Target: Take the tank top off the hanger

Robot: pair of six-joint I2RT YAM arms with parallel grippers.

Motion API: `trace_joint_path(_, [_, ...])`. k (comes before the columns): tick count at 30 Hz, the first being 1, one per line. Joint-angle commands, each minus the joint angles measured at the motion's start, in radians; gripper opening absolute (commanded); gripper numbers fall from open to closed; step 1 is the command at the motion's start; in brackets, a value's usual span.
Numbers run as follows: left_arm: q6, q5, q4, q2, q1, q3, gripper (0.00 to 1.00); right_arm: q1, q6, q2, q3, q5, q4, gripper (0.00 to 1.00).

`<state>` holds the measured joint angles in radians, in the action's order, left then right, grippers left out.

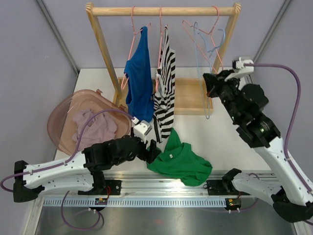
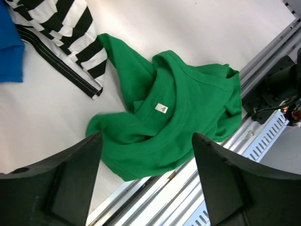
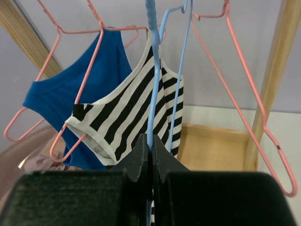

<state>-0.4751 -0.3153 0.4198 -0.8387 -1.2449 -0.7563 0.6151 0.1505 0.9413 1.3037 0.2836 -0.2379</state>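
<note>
A green tank top (image 1: 178,159) (image 2: 174,108) lies crumpled on the table near the front rail, off any hanger. My left gripper (image 1: 152,151) (image 2: 146,139) hovers open just over its near edge with nothing between the fingers. My right gripper (image 1: 211,84) (image 3: 151,143) is shut on the wire of a bare light-blue hanger (image 1: 208,49) (image 3: 151,70), holding it in the air. A blue tank top (image 1: 141,78) (image 3: 61,92) and a black-and-white striped one (image 1: 165,83) (image 3: 127,113) hang on pink hangers to the left.
A translucent pink basket (image 1: 73,94) holding pale clothes sits at the left. An empty pink hanger (image 1: 215,29) (image 3: 244,103) hangs beside the blue one. The rack's wooden base (image 1: 188,95) lies behind the green top. The striped top's hem (image 2: 61,28) reaches the table.
</note>
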Motion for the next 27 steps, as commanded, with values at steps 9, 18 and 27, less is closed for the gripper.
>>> trace_joint_path(9, [-0.045, -0.123, 0.118, 0.102, -0.022, -0.023, 0.99, -0.105, -0.017, 0.438, 0.583, -0.068, -0.288, 0.0])
trace_joint_path(18, [-0.036, -0.179, 0.114, 0.049, -0.057, -0.09, 0.99, -0.241, -0.003, 0.622, 0.801, -0.208, -0.386, 0.0])
trace_joint_path(27, [-0.027, -0.203, 0.051, -0.074, -0.087, -0.127, 0.99, -0.256, 0.017, 0.634, 0.835, -0.244, -0.456, 0.18])
